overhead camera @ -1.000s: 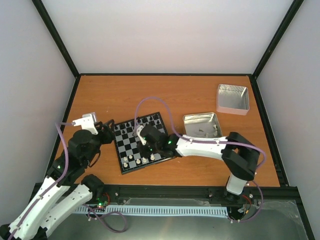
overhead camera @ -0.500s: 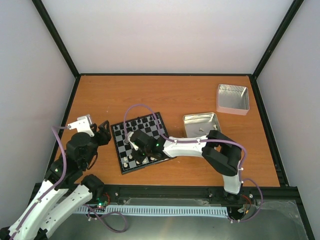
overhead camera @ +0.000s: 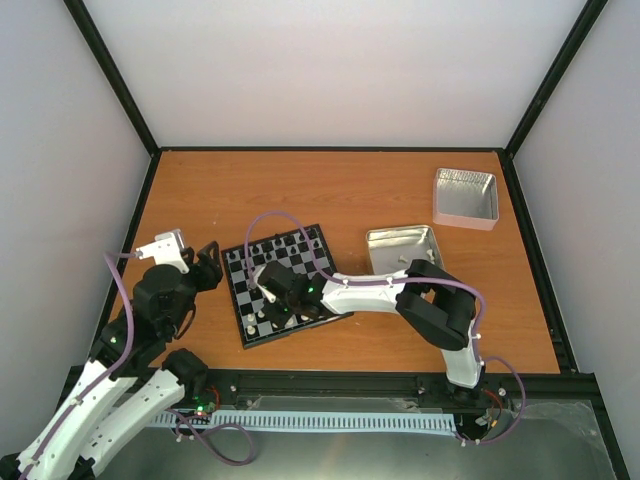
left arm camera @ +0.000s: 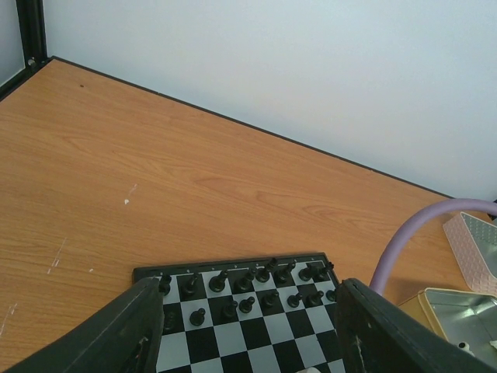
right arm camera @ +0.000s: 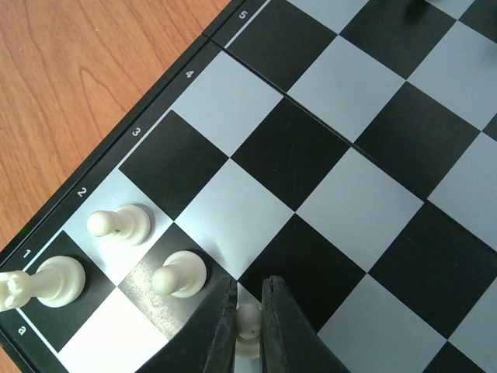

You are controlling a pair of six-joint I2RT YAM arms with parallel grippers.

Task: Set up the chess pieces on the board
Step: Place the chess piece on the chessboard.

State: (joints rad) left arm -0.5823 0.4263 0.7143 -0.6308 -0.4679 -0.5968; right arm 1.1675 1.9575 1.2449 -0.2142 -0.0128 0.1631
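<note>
right gripper (right arm camera: 248, 309): fingers pressed almost together, pinching a cream pawn (right arm camera: 248, 320) by its head.
pawn position: over a pale square in the second row, near the board's left corner. Its base shows between the fingertips in the wrist view, but I cannot tell whether it rests on the board.
right gripper, top view (overhead camera: 264, 310): low over the near-left corner of the board (overhead camera: 243, 290), arm stretched in from the right.
left gripper (left arm camera: 247, 311): fingers spread wide with nothing between them, apart from the board and just off its left edge.
chess pieces (right arm camera: 120, 224): three stand free by the corner. A rook is on a1, one pawn is on a2, and a second pawn is on the dark square beside it. The pinched pawn is next along that row.
black chessmen (left arm camera: 256, 281): two rows along the far side of the board.
tins: one lies open just right of the board (overhead camera: 402, 250), the other sits toward the far right corner of the table (overhead camera: 466, 197).
change over one second: the right wrist moved from mid-board to the near-left corner and its elbow folded inward. The left gripper drew back slightly from the board's edge.
change over last half second: both arms almost unmoved.
</note>
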